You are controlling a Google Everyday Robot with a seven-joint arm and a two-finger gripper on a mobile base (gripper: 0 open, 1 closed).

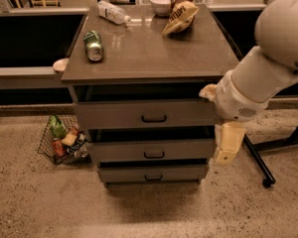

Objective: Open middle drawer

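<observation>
The middle drawer (119, 151) is the grey-brown panel with a small black bar handle (154, 154), between the taller top drawer (114, 114) and the slim bottom drawer (124, 174). A dark gap shows above its front. My white arm (268, 68) comes in from the right. My cream gripper (227, 144) hangs down beside the cabinet's right edge, level with the middle drawer and right of its handle, not touching the handle.
The cabinet top (149, 58) carries a green can (93, 45), a plastic bottle (114, 12), a chip bag (181, 15) and a white bowl (160, 3). A wire basket (64, 140) of snacks stands on the floor at left. A black stand leg (258, 162) lies at right.
</observation>
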